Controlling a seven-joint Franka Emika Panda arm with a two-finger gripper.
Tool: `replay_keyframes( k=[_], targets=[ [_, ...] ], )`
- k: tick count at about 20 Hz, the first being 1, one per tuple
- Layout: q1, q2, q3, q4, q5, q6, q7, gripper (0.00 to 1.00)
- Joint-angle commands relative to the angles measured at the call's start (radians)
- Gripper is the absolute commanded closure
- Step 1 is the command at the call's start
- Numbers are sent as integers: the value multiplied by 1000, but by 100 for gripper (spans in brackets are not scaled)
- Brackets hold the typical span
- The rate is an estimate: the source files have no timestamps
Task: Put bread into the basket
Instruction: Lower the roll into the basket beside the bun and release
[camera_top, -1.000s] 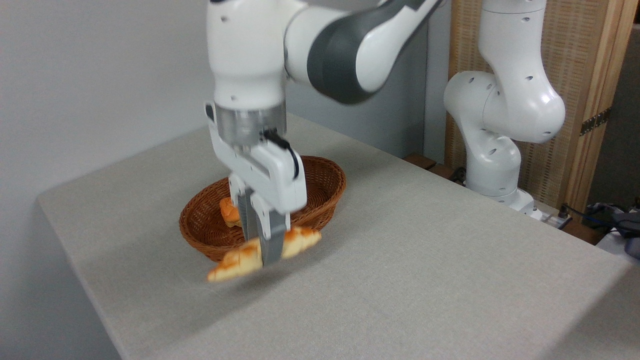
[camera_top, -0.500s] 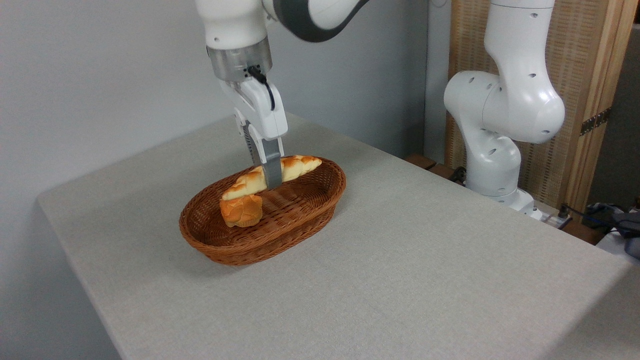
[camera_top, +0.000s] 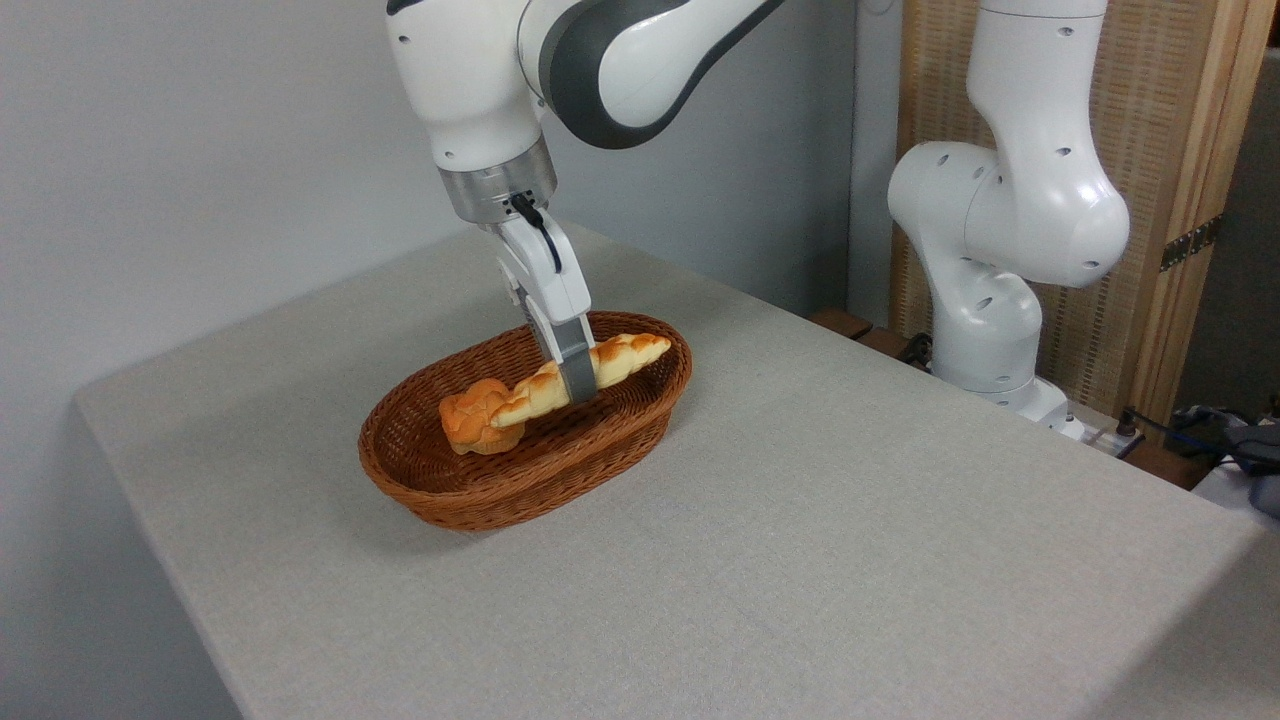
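Bread, the long braided loaf, hangs low inside the basket, its left tip by the small round bun and its right tip near the far rim. The gripper is clamped on the loaf's middle. A second ago the loaf was outside, held in the air at the basket's front rim; now only lowering and letting go seem left.

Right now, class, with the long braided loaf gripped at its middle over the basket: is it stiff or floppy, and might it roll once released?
Probably stiff: the bread stays straight though the tool pinches only its middle. Likely light, since neither end droops. It may roll a little, being rounded, but the basket rim and the bun should stop it.
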Motion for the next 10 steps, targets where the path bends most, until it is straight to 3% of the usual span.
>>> replay_keyframes(
  k=[1,10],
  targets=[
    [5,-13,3,1,-13,36,7,0],
    [5,-13,3,5,-16,44,4,0]
  ],
)
